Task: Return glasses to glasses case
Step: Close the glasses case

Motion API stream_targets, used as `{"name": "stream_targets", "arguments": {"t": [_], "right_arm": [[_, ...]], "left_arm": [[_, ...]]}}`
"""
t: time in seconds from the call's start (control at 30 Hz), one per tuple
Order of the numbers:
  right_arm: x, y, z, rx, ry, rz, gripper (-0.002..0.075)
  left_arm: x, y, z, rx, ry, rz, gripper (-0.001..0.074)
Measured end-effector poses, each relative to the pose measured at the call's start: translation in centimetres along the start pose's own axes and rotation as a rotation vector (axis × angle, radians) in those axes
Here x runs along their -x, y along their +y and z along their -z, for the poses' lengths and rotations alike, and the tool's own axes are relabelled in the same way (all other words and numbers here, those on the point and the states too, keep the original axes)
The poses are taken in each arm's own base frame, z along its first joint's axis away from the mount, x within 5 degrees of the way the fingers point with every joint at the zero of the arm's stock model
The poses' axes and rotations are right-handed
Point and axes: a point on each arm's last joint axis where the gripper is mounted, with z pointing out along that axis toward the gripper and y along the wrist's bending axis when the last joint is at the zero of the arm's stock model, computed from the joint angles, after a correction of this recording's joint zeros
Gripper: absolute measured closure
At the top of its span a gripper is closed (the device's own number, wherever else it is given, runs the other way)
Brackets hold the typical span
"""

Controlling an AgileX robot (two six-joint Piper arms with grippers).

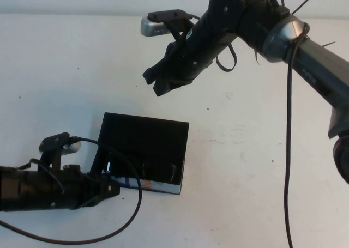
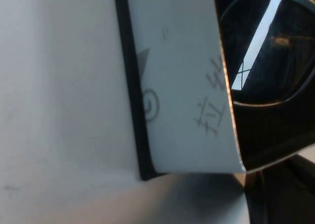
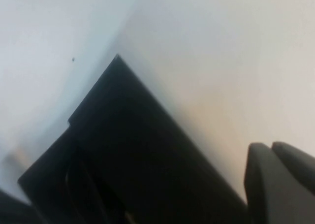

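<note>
The left gripper (image 1: pixel 112 189) sits low on the table, right at the near left corner of the glasses case (image 1: pixel 143 150). Its tips touch or almost touch the case's front edge, and I cannot tell which. The dark fingers blend into the black case, so I cannot tell if they are open or closed.

The glasses (image 1: pixel 143 170) lie inside the open case, just past those tips. In the high view only faint curves of the frame show against the black inside. In the left wrist view one lens (image 2: pixel 268 47) is very close and shiny, with a bright window shape on it. Beside it is the white front side of the case (image 2: pixel 182 86) with grey marks. The rest of the glasses is cut off there.

The right gripper (image 1: pixel 162 80) hangs in the air above the table, well apart from the case and farther back. Its fingers (image 3: pixel 275 179) look pressed close together, with nothing between them. In the right wrist view the case (image 3: pixel 147 170) is a dark, blurry shape below, and what is inside is hard to make out.

The lid of the case stands open toward the back.

The table (image 1: pixel 54 68) is white.
</note>
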Motion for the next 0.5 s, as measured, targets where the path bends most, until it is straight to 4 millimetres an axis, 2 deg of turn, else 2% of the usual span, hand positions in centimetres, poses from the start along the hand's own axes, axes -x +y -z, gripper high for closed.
{"name": "stream_targets", "arguments": {"t": [0.33,0.5], "right_arm": [[-0.9,-1.9,-4.6,-0.006,0.039,-0.046,0.0737],[-1.3,-2.4,-5.8,-0.004,0.064,-0.056,0.0737]], "left_arm": [[0.0,0.0,-0.1,-0.009,0.000,0.001,0.0738],[0.0,0.0,-0.1,-0.010,0.000,0.001,0.0738]]}}
